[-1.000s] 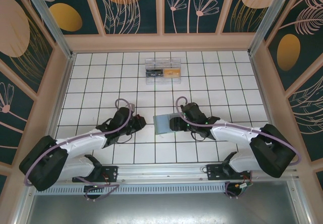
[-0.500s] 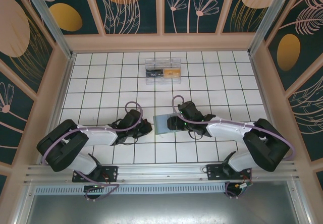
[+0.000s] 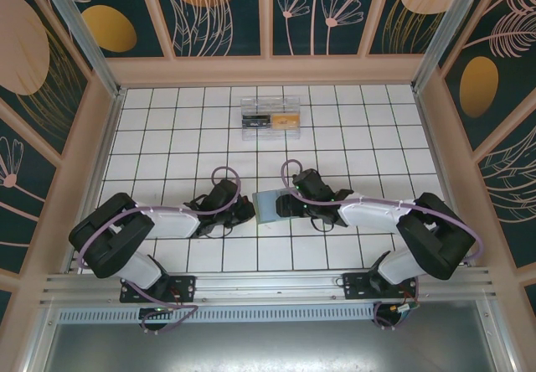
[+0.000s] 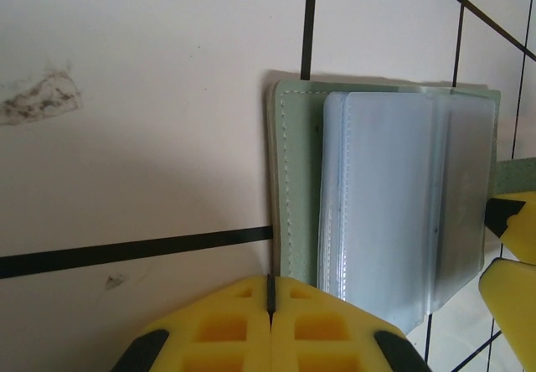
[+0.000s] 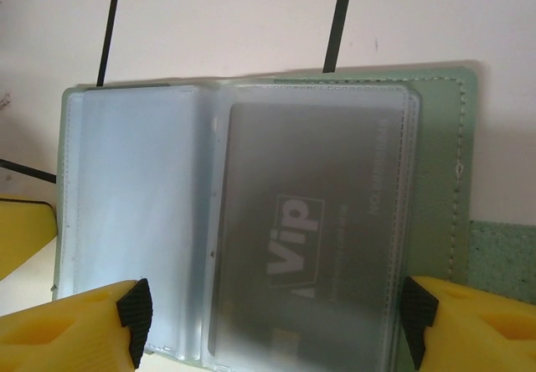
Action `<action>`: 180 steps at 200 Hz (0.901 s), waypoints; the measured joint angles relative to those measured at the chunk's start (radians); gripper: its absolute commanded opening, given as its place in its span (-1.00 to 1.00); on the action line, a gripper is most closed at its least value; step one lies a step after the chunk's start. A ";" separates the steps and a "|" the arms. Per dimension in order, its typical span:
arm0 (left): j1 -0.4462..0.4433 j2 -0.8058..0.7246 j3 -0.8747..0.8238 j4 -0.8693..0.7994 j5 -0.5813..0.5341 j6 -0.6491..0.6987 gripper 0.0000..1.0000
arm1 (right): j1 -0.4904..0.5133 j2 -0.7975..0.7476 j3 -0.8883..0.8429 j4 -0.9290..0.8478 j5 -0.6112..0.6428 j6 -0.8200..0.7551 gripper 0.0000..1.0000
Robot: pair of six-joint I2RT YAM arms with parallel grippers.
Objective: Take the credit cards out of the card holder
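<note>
The card holder (image 3: 266, 205) lies open on the white tiles between my two grippers, its grey-green cover (image 4: 295, 179) under clear blue-grey sleeves. A dark credit card (image 5: 310, 238) marked "VIP" sits inside the right-hand sleeve. My left gripper (image 4: 271, 284) is shut, its yellow tips meeting right at the holder's left edge (image 3: 244, 210). My right gripper (image 5: 272, 313) stands open wide, one black pad at each side of the sleeve with the card, and reaches the holder from the right (image 3: 283, 204).
A clear plastic box (image 3: 270, 118) with a black card and a tan card in it stands at the back centre. Patterned walls enclose the tiled floor on three sides. The metal rail with both arm bases (image 3: 268, 286) runs along the near edge.
The left arm has folded in and its shut gripper has moved right, up to the holder's edge. The right arm has moved only slightly, its gripper still open over the holder.
</note>
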 measured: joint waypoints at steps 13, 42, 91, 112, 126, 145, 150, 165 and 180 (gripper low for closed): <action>0.000 0.003 0.002 0.000 0.001 0.000 -1.00 | 0.002 0.000 0.000 0.002 -0.003 0.000 0.60; 0.000 0.008 0.006 0.002 0.003 0.000 -1.00 | 0.016 0.000 0.012 0.001 -0.012 0.011 0.60; 0.000 0.013 0.008 0.003 0.004 0.000 -1.00 | 0.027 0.000 0.029 0.001 -0.018 0.016 0.60; 0.000 0.015 0.011 0.003 0.007 0.000 -1.00 | 0.027 0.000 0.029 0.001 -0.021 0.019 0.60; -0.001 0.016 0.012 0.003 0.006 0.000 -1.00 | 0.028 0.000 0.030 0.001 -0.022 0.020 0.61; -0.001 0.015 0.012 0.002 0.003 0.000 -1.00 | 0.028 0.000 0.034 -0.001 -0.015 0.024 0.67; -0.002 0.013 0.013 0.000 0.001 0.000 -1.00 | 0.028 0.000 0.034 0.000 -0.013 0.026 0.68; -0.006 0.007 0.013 -0.011 -0.004 0.001 -1.00 | 0.029 -0.004 0.034 -0.004 0.000 0.031 0.72; -0.010 -0.014 0.013 -0.040 -0.013 0.004 -1.00 | 0.030 -0.018 0.034 -0.011 0.008 0.037 0.83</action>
